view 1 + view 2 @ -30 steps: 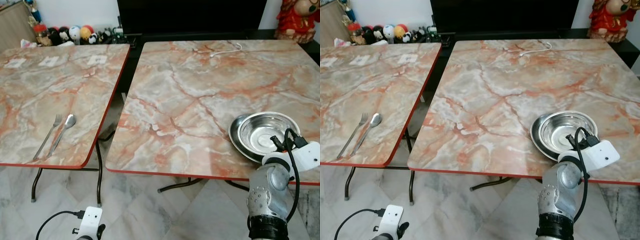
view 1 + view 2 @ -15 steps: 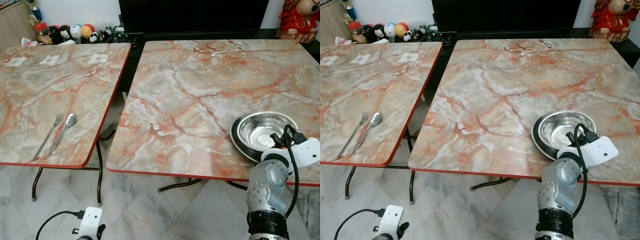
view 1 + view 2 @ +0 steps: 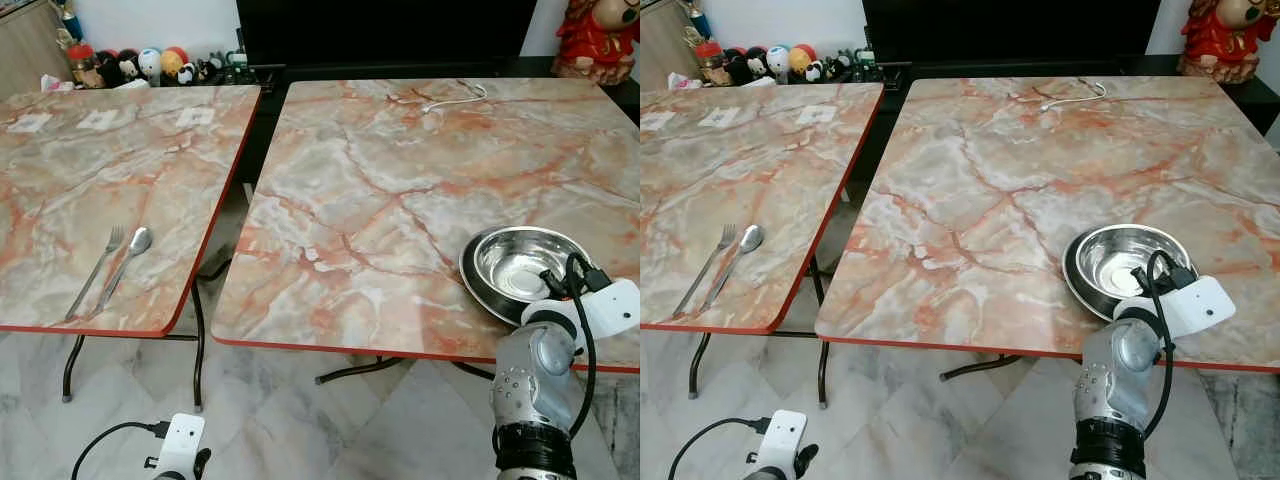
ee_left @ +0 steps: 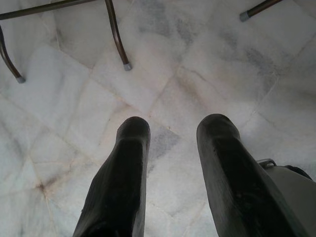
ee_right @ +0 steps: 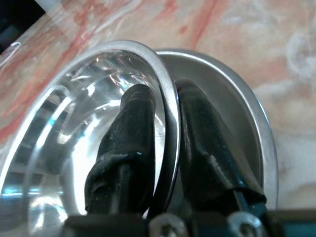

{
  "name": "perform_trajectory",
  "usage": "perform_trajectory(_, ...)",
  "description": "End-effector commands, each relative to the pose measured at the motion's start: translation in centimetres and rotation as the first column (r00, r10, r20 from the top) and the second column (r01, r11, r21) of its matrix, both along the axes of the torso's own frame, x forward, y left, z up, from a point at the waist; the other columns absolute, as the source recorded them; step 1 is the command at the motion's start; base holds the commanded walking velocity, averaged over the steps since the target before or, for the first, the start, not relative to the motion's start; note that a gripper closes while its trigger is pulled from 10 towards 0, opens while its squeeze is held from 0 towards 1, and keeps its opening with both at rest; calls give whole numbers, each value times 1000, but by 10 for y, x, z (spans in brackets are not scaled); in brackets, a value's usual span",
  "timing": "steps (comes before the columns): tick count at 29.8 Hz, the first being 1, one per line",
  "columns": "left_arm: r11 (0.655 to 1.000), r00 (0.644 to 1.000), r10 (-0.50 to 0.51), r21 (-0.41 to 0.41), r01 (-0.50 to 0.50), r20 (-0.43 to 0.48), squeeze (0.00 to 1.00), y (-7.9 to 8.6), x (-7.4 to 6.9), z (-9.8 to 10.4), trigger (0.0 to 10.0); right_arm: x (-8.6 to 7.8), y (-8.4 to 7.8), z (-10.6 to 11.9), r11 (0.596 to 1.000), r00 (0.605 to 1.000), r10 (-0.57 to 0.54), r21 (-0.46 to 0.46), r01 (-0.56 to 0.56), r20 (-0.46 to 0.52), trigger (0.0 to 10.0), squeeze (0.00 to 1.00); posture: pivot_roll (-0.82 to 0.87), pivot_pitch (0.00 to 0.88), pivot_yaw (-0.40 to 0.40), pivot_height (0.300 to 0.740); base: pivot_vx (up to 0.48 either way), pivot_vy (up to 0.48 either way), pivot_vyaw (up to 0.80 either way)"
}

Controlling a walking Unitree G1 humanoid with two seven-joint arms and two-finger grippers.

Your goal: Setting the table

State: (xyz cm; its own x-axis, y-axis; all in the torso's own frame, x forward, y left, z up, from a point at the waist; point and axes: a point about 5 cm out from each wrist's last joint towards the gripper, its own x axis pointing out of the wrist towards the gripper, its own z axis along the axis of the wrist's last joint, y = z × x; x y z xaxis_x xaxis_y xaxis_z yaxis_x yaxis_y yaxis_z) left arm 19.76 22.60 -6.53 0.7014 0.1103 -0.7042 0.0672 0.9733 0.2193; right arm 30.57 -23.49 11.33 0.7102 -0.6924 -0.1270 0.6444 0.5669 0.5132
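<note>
A shiny steel bowl (image 3: 525,265) sits in a steel plate (image 3: 472,280) near the front right corner of the right marble table (image 3: 400,180). My right gripper (image 5: 165,113) is shut on the bowl's near rim, one finger inside the bowl and one outside over the plate (image 5: 232,94). A fork (image 3: 97,272) and a spoon (image 3: 128,258) lie side by side near the front of the left marble table (image 3: 90,170). My left gripper (image 4: 173,143) hangs low over the floor, open, with nothing between its fingers.
A gap with white marble floor (image 3: 270,400) separates the two tables. A white cable (image 3: 455,98) lies at the far side of the right table. Small toys (image 3: 150,65) line a shelf behind; a red figure (image 3: 595,40) stands at the far right.
The bowl, plate and right gripper have hardly moved. The left arm has not moved.
</note>
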Motion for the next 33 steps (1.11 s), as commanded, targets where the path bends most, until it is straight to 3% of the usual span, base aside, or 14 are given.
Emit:
perform_trajectory(1, 1000, 1000, -3, 2, 3, -20, 0, 1, -4, -2, 10000, -1, 2, 1, 1000, 1000, -5, -1, 5, 2, 10000, 0, -85, 85, 59, 740, 0, 0, 0)
perform_trajectory(2, 1000, 1000, -4, 1, 4, -20, 0, 1, -4, -3, 10000, -2, 1, -1, 1000, 1000, -8, 3, 8, -4, 10000, 0, -84, 84, 59, 740, 0, 0, 0)
perform_trajectory(4, 1000, 1000, -4, -1, 4, -20, 0, 0, -4, -3, 10000, -2, 1, -2, 1000, 1000, -10, 7, 10, -10, 10000, 663, -85, 83, 59, 740, 0, 0, 0)
perform_trajectory(7, 1000, 1000, -3, 0, 3, -20, 0, 0, -4, -3, 10000, -1, 0, -1, 1000, 1000, -11, 4, 11, -9, 10000, 627, -83, 83, 58, 740, 0, 0, 0)
perform_trajectory(9, 1000, 1000, -2, 1, 2, -20, 0, 0, -4, -2, 10000, -1, -1, 0, 1000, 1000, -18, 0, 18, -10, 10000, 529, -83, 83, 58, 740, 0, 0, 0)
perform_trajectory(10, 1000, 1000, -2, 1, 2, -20, 0, 0, -4, -2, 10000, -1, -2, 0, 1000, 1000, -20, -2, 20, -11, 10000, 420, -83, 83, 58, 740, 0, 0, 0)
perform_trajectory(11, 1000, 1000, -2, 1, 2, -20, 0, 0, -4, -3, 10000, -2, -3, 0, 1000, 1000, -26, -4, 26, -11, 10000, 149, -83, 82, 59, 740, 0, 0, 0)
perform_trajectory(12, 1000, 1000, -2, 1, 2, -21, 0, 1, -4, -3, 10000, -2, -4, 1, 1000, 999, -31, -5, 31, -10, 10000, 55, -83, 82, 59, 740, 0, 0, 0)
perform_trajectory(14, 1000, 1000, -4, 1, 4, -23, 0, 0, -5, -3, 10000, -2, -7, 1, 999, 999, -39, -10, 39, -11, 10000, 0, -84, 83, 60, 740, 0, 0, 0)
perform_trajectory(27, 1000, 999, -12, -4, 12, -34, 0, 1, -6, -4, 10000, -6, -10, 1, 998, 998, -56, -19, 55, -23, 10000, 0, -85, 83, 60, 740, 0, 0, 0)
perform_trajectory(28, 1000, 999, -12, -4, 12, -35, 0, 1, -6, -4, 10000, -6, -9, 1, 999, 998, -52, -17, 52, -24, 10000, 651, -85, 83, 60, 740, 0, 0, 0)
perform_trajectory(31, 1000, 999, -11, -4, 11, -36, 0, 0, -6, -4, 10000, -6, -9, 1, 999, 998, -50, -16, 50, -25, 10000, 682, -84, 82, 58, 740, 0, 0, 0)
perform_trajectory(33, 1000, 999, -10, -4, 10, -37, 0, 0, -6, -4, 10000, -6, -9, 1, 999, 998, -52, -15, 51, -24, 10000, 651, -84, 81, 58, 740, 0, 0, 0)
